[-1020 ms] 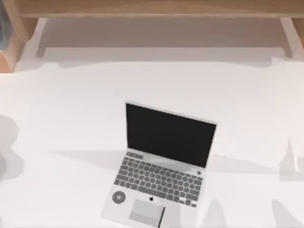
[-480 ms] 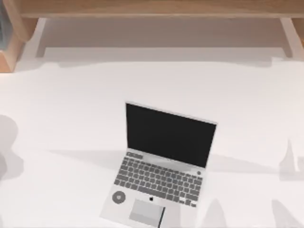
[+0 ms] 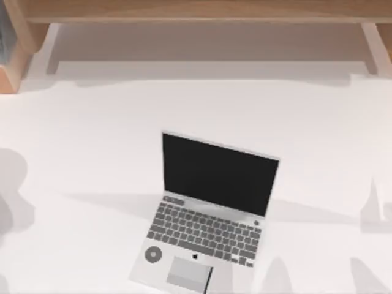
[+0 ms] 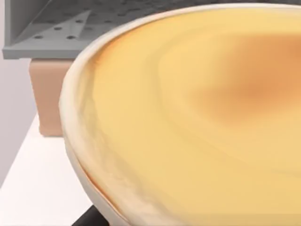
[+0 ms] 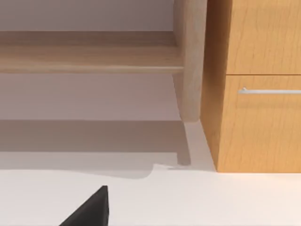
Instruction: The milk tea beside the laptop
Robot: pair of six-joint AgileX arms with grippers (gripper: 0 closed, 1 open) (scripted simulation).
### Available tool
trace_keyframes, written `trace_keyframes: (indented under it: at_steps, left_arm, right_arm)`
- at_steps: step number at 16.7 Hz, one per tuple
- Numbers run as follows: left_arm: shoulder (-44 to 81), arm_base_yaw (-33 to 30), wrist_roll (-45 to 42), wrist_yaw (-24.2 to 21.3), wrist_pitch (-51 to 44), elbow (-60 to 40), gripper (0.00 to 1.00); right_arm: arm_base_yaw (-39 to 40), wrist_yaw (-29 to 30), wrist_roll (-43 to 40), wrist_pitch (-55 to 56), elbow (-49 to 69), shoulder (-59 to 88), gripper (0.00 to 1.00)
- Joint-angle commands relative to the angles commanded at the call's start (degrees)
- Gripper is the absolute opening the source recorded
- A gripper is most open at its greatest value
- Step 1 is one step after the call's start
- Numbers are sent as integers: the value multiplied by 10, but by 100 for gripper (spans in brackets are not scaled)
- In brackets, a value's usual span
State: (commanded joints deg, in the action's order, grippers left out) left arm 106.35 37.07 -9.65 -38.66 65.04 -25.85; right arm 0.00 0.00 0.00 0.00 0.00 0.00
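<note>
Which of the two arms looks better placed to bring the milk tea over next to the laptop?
Probably the left. Its wrist camera looks from very close onto the milk tea and its creamy top, so that arm is right at the cup. The right wrist camera faces a wooden drawer cabinet. In the top view, the laptop sits open on the table.

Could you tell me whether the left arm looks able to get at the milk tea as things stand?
Probably yes. In the left wrist view the milk tea sits right up against the camera, its creamy top unobstructed. Whether the fingers are around it cannot be told.
</note>
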Motion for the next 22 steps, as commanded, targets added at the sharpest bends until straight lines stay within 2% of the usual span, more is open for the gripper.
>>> trace_keyframes:
  at_steps: [3,6,10,13,15,17,19,22]
  left_arm:
    - [-8,-16,13,-5,6,-13,0]
    - [-6,-84,66,-17,12,-46,0]
    - [20,-255,175,-9,3,-110,0]
    - [45,-420,263,37,-18,-181,0]
    - [63,-538,313,97,-46,-235,0]
    - [78,-657,356,178,-84,-290,0]
    - [91,-772,389,281,-132,-344,0]
    - [109,-927,431,462,-226,-418,0]
  right_arm:
    - [0,0,0,0,0,0,100]
    - [0,0,0,0,0,0,100]
    - [0,0,0,0,0,0,100]
    - [0,0,0,0,0,0,100]
    - [0,0,0,0,0,0,100]
    - [0,0,0,0,0,0,100]
    - [0,0,0,0,0,0,100]
    - [0,0,0,0,0,0,100]
